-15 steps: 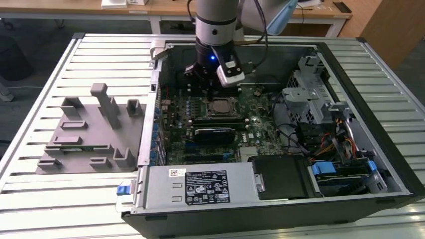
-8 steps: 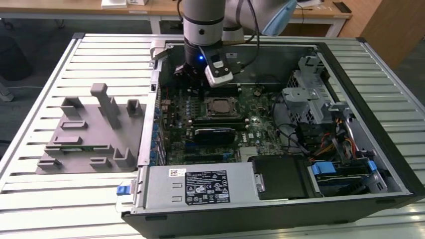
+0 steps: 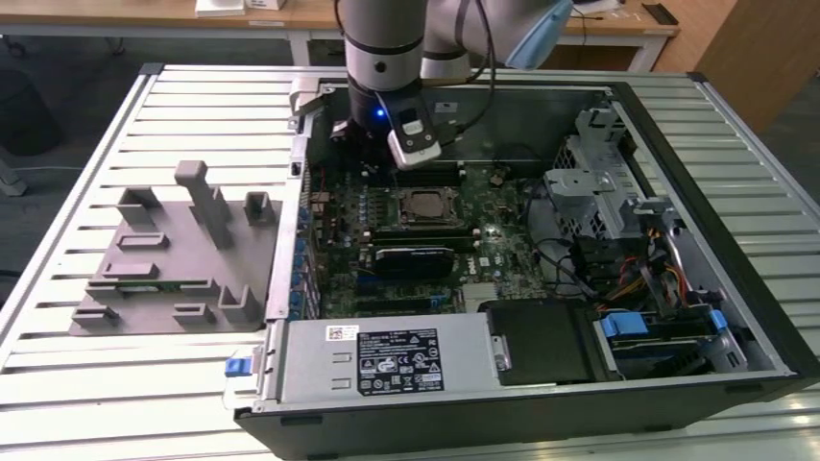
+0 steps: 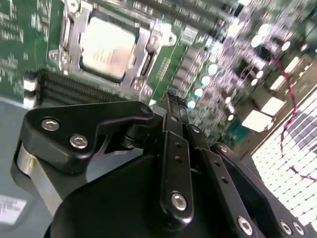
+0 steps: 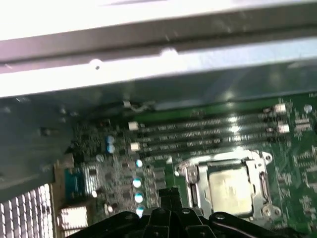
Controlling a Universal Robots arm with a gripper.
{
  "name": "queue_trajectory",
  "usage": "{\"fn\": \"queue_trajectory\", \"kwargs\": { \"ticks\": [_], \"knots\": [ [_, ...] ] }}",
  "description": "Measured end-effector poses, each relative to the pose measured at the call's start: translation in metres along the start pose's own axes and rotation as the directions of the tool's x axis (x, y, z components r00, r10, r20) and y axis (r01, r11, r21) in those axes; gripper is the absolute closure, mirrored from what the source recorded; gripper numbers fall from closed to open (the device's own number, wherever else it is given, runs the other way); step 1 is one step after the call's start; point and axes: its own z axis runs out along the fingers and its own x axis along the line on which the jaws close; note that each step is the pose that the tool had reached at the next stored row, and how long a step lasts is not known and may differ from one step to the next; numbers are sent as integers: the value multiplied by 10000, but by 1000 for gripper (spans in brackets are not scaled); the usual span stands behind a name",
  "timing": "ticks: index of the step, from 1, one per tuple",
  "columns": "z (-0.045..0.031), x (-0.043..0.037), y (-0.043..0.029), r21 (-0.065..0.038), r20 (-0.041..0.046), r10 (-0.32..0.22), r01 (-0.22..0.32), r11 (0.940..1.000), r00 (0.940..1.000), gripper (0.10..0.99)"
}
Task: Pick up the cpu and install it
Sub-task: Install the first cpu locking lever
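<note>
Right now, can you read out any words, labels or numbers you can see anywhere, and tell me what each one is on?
No text is legible.
White label on the grey power-supply box: print and symbols too small to read.
Small white sticker on the same box: unreadable.
cpu lid in its socket: faint markings, blurred in both wrist views.
Motherboard: printing too small to read.

The cpu (image 3: 421, 207) is a small flat square chip with a pale silvery metal top. It lies flat, seated in the metal-framed socket (image 3: 422, 223) on the green motherboard (image 3: 494, 226). In both wrist views it (image 4: 107, 48) sits just beyond the tips of the gripper (image 4: 171, 101), apart from them and below, its top (image 5: 228, 188) catching light.
</note>
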Motion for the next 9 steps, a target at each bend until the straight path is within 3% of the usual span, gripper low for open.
{"fn": "queue_trajectory", "kwargs": {
  "ticks": [6, 7, 9],
  "knots": [
    [0, 54, -7, -1043, -64, -9, 2, 9946, 10000, 980],
    [0, 55, -7, -1109, -66, -9, 2, 9938, 10000, 980],
    [0, 55, -7, -1111, -66, -8, 1, 9938, 10000, 980]
  ]
}}
